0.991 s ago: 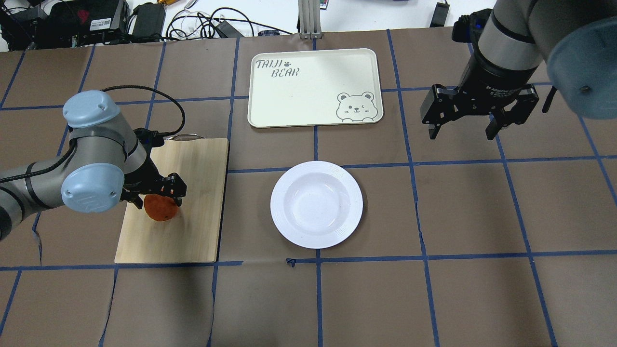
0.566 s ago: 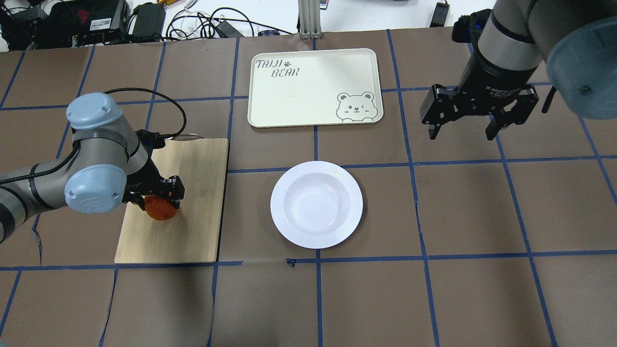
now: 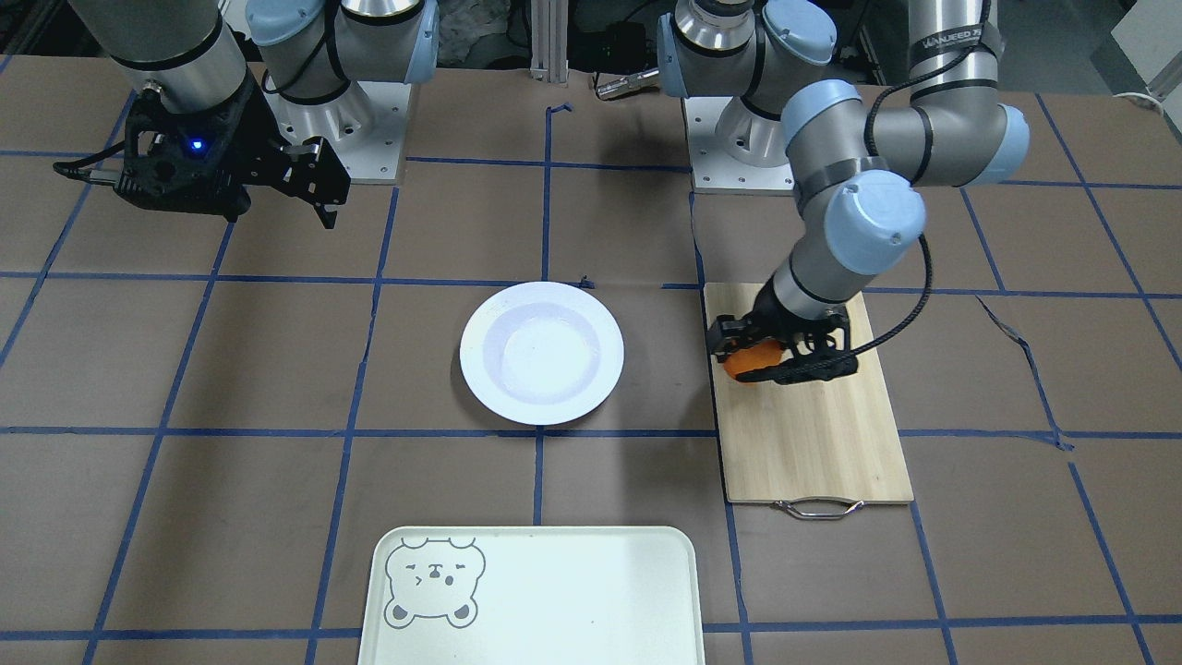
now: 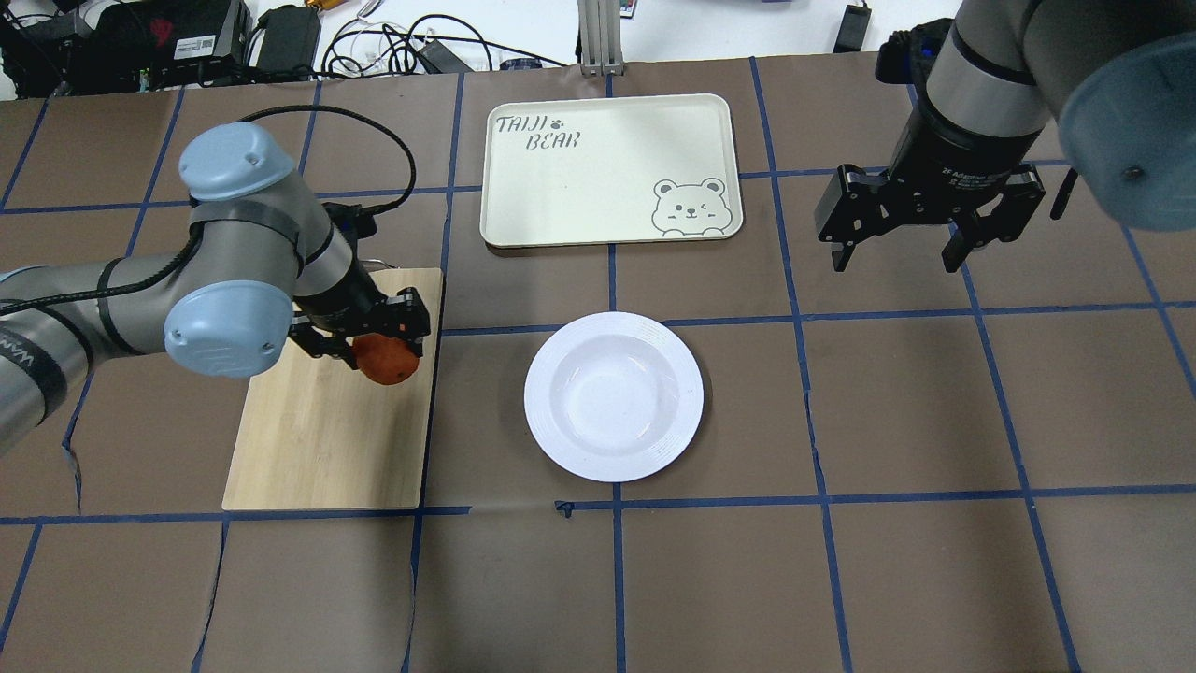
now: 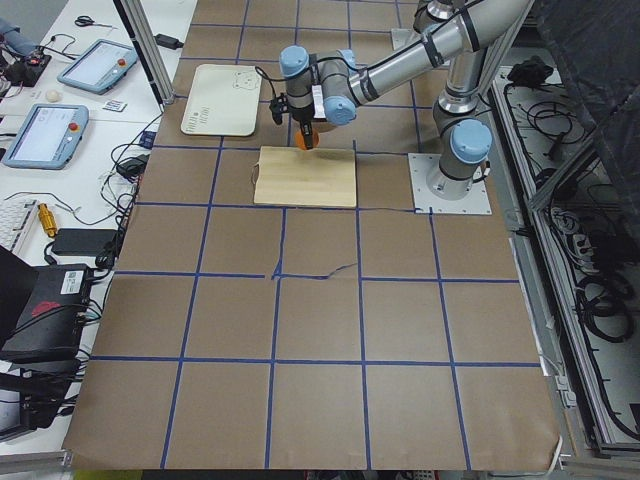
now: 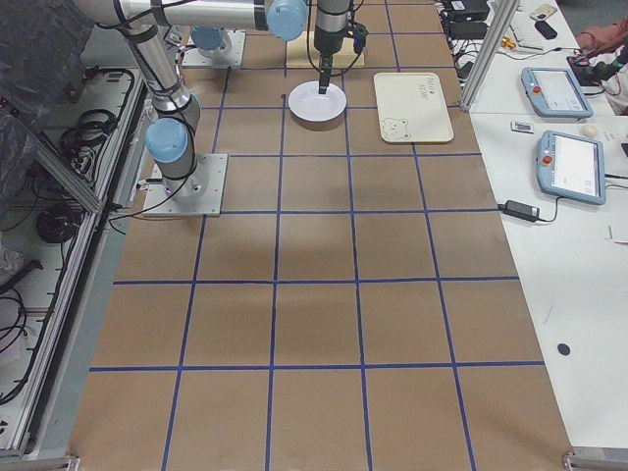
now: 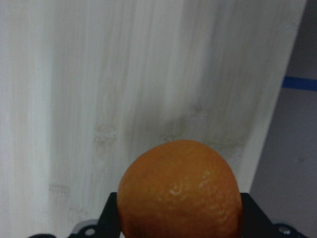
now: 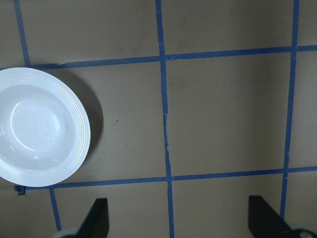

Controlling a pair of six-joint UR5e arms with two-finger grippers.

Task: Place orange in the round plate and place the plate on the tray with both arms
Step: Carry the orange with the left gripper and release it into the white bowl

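The orange (image 4: 387, 362) sits between the fingers of my left gripper (image 4: 376, 350), which is shut on it and holds it above the right edge of the bamboo board. In the left wrist view the orange (image 7: 181, 191) fills the lower middle, with the board blurred below it. The round plate (image 4: 613, 397) lies with nothing in it at the table's middle, to the right of the orange. Beyond the plate lies the tray (image 4: 598, 178), also bare. My right gripper (image 4: 895, 254) hangs open above the table, far right of the tray, and the right wrist view shows the plate (image 8: 39, 126) at its left.
A bamboo cutting board (image 4: 318, 449) with a metal handle lies under the left gripper. Cables and electronics (image 4: 187, 37) crowd the far table edge, and a metal post (image 4: 598, 37) stands behind the tray. Blue tape lines grid the brown table cover.
My left arm has carried the orange from the board's middle toward its right edge, nearer the plate. The right arm has not moved.
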